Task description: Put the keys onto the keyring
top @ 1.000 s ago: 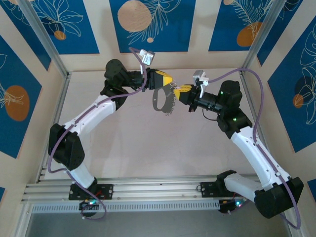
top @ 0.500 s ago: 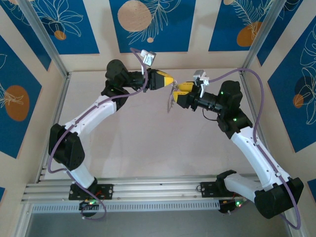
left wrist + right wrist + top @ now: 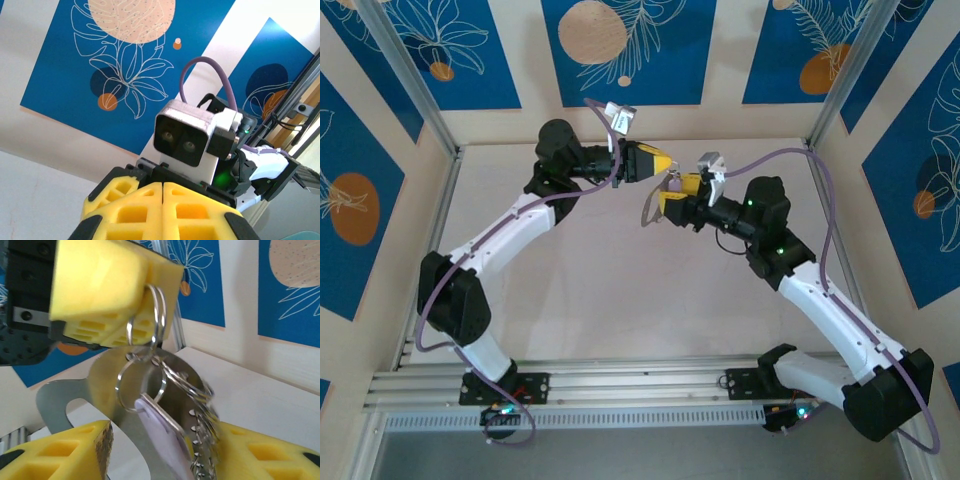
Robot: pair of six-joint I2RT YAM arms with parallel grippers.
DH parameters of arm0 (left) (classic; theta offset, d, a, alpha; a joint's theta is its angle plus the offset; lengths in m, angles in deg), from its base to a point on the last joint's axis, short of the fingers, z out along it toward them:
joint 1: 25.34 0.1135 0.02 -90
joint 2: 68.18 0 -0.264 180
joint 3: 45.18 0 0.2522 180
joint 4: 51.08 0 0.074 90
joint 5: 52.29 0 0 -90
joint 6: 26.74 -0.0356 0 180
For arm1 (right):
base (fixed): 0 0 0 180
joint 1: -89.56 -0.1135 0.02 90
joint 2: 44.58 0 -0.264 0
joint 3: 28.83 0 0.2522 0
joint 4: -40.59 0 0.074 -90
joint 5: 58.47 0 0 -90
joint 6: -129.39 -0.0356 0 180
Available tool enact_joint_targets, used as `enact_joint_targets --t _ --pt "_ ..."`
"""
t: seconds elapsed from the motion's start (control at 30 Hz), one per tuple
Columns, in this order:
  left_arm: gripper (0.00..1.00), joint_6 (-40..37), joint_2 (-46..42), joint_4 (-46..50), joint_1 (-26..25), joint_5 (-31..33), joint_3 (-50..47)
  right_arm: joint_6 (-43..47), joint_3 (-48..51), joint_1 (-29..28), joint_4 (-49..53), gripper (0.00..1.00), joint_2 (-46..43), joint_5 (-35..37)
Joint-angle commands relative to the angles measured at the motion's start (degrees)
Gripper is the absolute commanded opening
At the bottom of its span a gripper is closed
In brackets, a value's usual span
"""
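One lilac-headed key (image 3: 162, 427) hangs in a bunch with the keyring (image 3: 107, 385), a broad silvery plate with a toothed fringe (image 3: 201, 445), up in the air above the table (image 3: 600, 280) near its far wall. The bunch dangles from a small wire ring (image 3: 150, 315) that my left gripper (image 3: 663, 162) pinches tight. My right gripper (image 3: 667, 198) stands with jaws parted on either side of the bunch, holding nothing. To do this well, I judge, I should keep the left clamp steady, let any swing die, then close the right jaws on the key's head alone, clear of the fringe, before threading it.
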State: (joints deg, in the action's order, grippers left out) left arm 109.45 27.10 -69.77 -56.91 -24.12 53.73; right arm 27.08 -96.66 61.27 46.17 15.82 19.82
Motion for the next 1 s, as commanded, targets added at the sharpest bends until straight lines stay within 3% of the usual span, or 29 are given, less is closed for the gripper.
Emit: enact_joint_targets --t 0.0,0.23,0.47,0.6,0.73,0.97 --pt "0.0 -4.0 -3.2 1.9 -0.7 1.9 2.0 1.8 1.4 -2.4 -3.9 0.56 -2.0 8.7" --pt "0.0 -8.7 -4.8 7.3 -0.9 4.7 1.8 3.2 4.1 -7.0 -8.8 0.56 -2.6 18.8" --pt "0.0 -10.1 -5.1 9.1 -1.1 5.4 1.8 4.2 3.8 -8.0 -10.0 0.55 -2.2 20.7" --pt "0.0 -11.2 -5.2 10.3 -1.1 5.7 1.8 5.2 3.2 -7.9 -9.3 0.53 -2.3 20.1" --pt "0.0 -11.2 -5.1 10.4 -1.1 5.6 1.8 5.4 2.8 -6.8 -8.2 0.39 -2.7 17.2" --pt "0.0 -11.6 -5.1 10.6 -1.2 5.7 1.8 5.0 2.8 -3.5 -5.1 0.29 -4.2 7.8"
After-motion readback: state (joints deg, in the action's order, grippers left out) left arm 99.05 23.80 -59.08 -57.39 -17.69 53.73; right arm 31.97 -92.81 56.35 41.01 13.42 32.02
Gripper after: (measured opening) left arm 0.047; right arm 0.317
